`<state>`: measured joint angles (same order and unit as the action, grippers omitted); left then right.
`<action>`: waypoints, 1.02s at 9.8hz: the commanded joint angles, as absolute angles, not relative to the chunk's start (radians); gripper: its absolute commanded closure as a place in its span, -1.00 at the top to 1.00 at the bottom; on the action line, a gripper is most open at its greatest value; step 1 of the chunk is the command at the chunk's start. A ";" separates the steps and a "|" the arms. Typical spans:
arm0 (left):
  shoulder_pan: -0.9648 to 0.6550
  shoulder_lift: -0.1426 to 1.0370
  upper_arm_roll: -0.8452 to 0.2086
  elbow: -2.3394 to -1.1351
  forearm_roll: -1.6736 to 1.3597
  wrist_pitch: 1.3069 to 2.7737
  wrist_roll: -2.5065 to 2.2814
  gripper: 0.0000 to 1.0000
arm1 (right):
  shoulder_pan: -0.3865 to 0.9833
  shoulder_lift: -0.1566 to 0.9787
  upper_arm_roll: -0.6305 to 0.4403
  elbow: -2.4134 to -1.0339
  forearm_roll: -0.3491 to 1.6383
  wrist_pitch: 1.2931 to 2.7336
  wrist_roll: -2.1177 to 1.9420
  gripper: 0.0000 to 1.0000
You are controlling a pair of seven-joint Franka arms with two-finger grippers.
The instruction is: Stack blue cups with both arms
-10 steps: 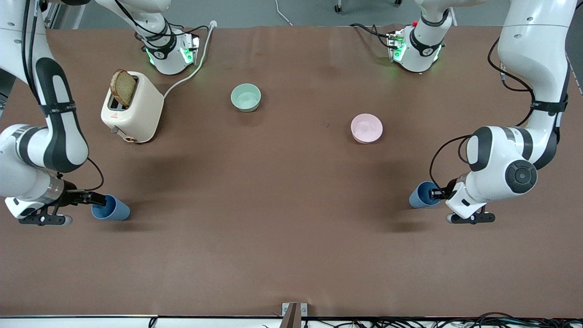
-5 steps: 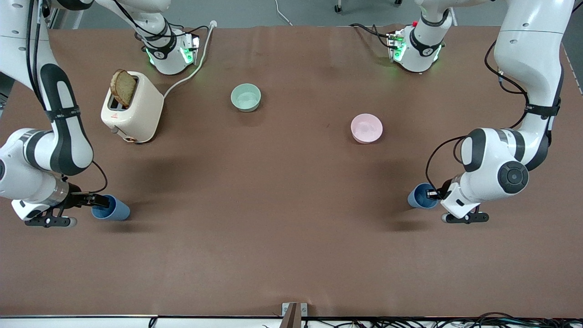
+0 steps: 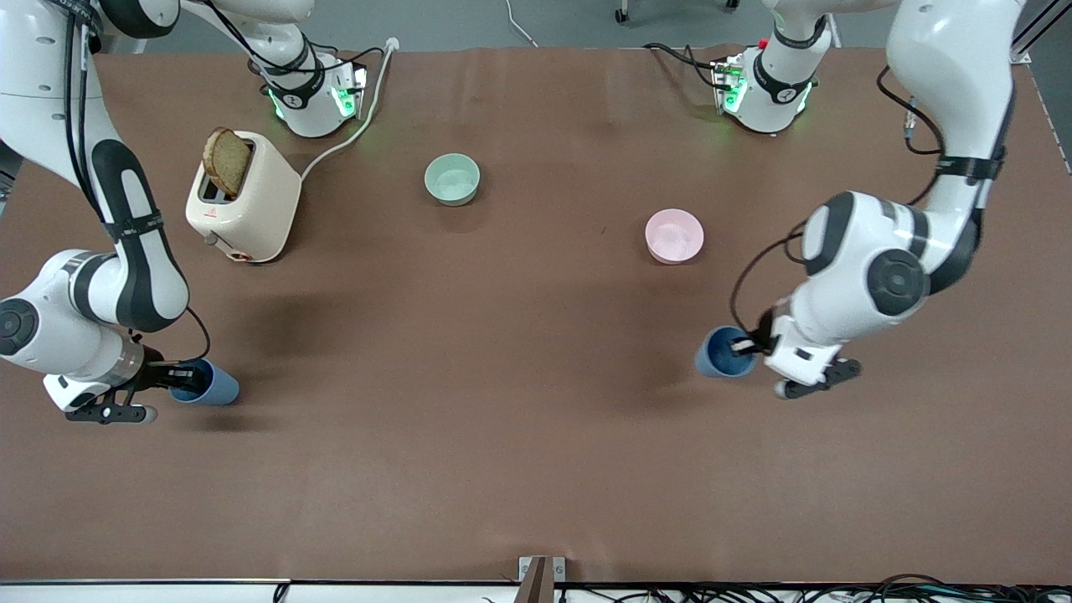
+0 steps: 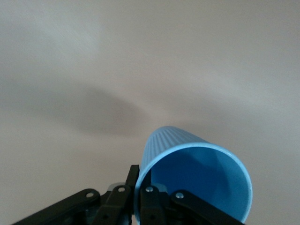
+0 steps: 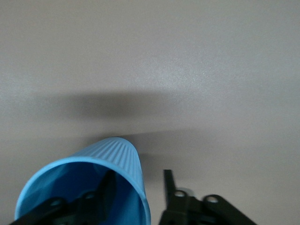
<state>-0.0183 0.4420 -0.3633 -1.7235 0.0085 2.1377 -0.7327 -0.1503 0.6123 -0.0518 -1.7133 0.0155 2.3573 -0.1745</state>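
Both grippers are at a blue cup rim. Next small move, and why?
Probably close the right gripper on its blue cup: one finger is inside the rim, one outside with a gap. The left gripper already pinches the other blue cup.

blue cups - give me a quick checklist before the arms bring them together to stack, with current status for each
1. Left gripper has its blue cup: ok, one finger inside the rim, one outside, pinched on the wall in the left wrist view.
2. Right gripper has the other blue cup: not ok, fingers straddle the wall but a gap shows at the outer finger in the right wrist view.
3. Left arm's cup lifted off the table: cannot tell.
4. Right arm's cup lifted: not yet.
5. Path between the cups: ok, the pink bowl, mint bowl and toaster lie farther from the front camera.
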 commanded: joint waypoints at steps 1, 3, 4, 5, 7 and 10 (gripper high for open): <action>-0.169 0.498 -0.362 -1.666 0.015 2.141 -1.013 -0.99 | -0.161 0.607 -0.040 -1.698 0.015 2.349 -0.178 -0.99; -0.283 0.584 -0.360 -1.593 0.041 2.164 -1.228 -0.99 | -0.150 0.556 -0.035 -1.674 0.015 2.260 -0.176 -0.99; -0.314 0.635 -0.359 -1.547 0.051 2.196 -1.320 -0.99 | -0.144 0.517 -0.025 -1.655 0.017 2.203 -0.170 -0.99; -0.325 0.694 -0.359 -1.504 0.052 2.236 -1.377 -0.99 | -0.141 0.479 -0.006 -1.638 0.026 2.159 -0.123 -0.99; -0.408 0.739 -0.316 -1.463 0.075 2.270 -1.431 -0.99 | -0.108 0.399 0.043 -1.637 0.029 2.088 0.028 -0.99; -0.466 0.781 -0.296 -1.465 0.078 2.272 -1.515 -0.87 | 0.036 0.321 0.097 -1.635 0.029 2.046 0.319 -0.99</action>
